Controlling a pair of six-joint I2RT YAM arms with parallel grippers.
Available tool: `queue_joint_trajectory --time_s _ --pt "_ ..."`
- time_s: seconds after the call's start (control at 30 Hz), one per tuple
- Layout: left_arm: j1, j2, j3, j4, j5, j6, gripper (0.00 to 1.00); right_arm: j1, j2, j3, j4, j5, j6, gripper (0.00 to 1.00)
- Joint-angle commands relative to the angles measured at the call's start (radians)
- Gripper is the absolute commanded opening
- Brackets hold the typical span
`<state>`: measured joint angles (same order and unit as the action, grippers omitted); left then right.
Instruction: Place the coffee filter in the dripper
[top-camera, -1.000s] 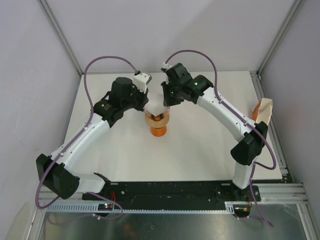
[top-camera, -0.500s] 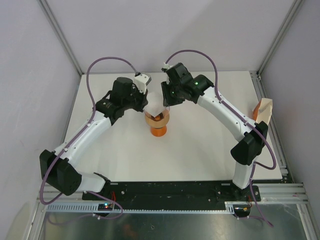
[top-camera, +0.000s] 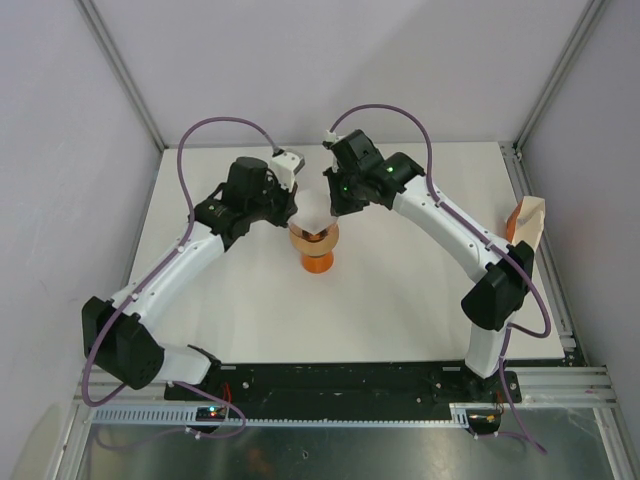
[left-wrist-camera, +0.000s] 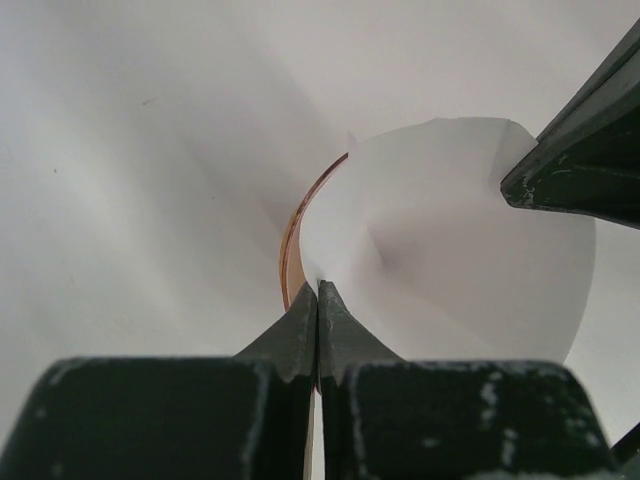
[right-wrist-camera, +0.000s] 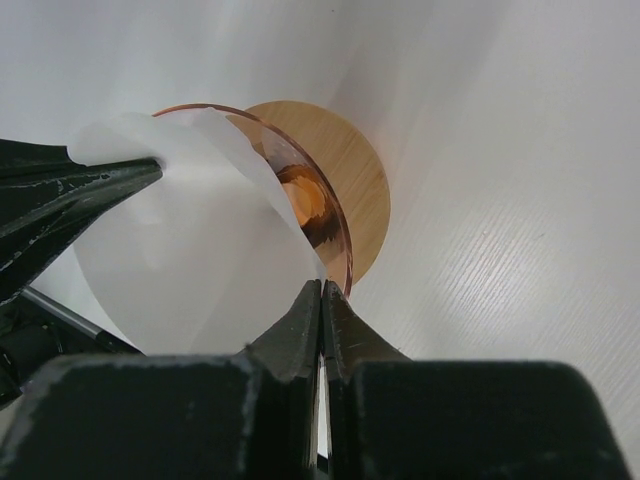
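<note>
The coffee filter (left-wrist-camera: 450, 240) is thin, plain white paper spread into a shallow open cone, with soft creases running to a dimple at its centre and a rounded, slightly wavy rim. It sits over the mouth of the dripper (right-wrist-camera: 322, 215), whose clear, pink-orange rim curves out from under the paper; how deep the paper sits cannot be told. The left claw (left-wrist-camera: 318, 292) is pinched tight on one edge of the paper, and the right claw (right-wrist-camera: 322, 292) is pinched tight on the opposite edge. The dripper rests on an orange stand (top-camera: 317, 262) with a tan wooden ring, upright on the white surface (top-camera: 400, 300).
</note>
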<state>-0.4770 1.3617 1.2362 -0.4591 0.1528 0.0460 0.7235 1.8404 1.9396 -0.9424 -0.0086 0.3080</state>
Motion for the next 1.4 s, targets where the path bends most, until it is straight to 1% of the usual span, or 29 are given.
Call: queue_joint_trajectory --time_s 0.0,0.03,0.07,0.1,0.17,0.23,0.3,0.53,0.7,0.9,1.0,1.1,1.37 --pt "0.006 -0.008 -0.007 0.002 0.002 0.035 0.03 0.007 -0.007 0.002 0.025 0.004 -0.021 0.01" --pt "0.006 -0.013 -0.004 0.002 0.008 0.038 0.07 0.008 -0.006 0.004 0.025 0.005 -0.023 0.01" --pt "0.005 -0.02 0.0 0.002 0.016 0.041 0.14 0.011 -0.005 0.005 0.025 0.005 -0.026 0.01" --pt "0.005 -0.026 0.004 0.003 0.024 0.045 0.22 0.012 -0.005 0.008 0.025 0.005 -0.028 0.0" --pt "0.005 -0.037 0.014 0.0 0.027 0.051 0.34 0.014 -0.004 0.013 0.022 0.006 -0.031 0.0" --pt "0.006 -0.042 0.025 -0.003 0.017 0.061 0.4 0.016 -0.004 0.021 0.016 0.008 -0.034 0.0" --pt "0.006 -0.047 0.031 -0.008 -0.004 0.07 0.43 0.018 -0.003 0.03 0.008 0.008 -0.039 0.0" --pt "0.006 -0.081 0.038 -0.02 -0.037 0.078 0.47 0.022 0.001 0.038 -0.003 0.009 -0.052 0.0" --pt "0.006 -0.092 0.051 -0.027 -0.049 0.087 0.54 0.025 0.002 0.039 -0.006 0.009 -0.056 0.0" --pt "0.016 -0.042 0.045 -0.03 -0.056 0.094 0.65 0.036 0.004 0.037 -0.001 0.009 -0.067 0.0" --pt "0.028 -0.015 0.051 -0.028 -0.046 0.088 0.67 0.039 0.008 0.034 -0.002 0.009 -0.072 0.0" --pt "0.04 -0.005 0.049 -0.028 -0.008 0.077 0.65 0.039 0.009 0.028 -0.004 0.022 -0.077 0.0" --pt "0.043 -0.007 0.024 -0.028 0.077 0.063 0.48 0.025 -0.005 -0.028 0.019 0.036 -0.085 0.0"
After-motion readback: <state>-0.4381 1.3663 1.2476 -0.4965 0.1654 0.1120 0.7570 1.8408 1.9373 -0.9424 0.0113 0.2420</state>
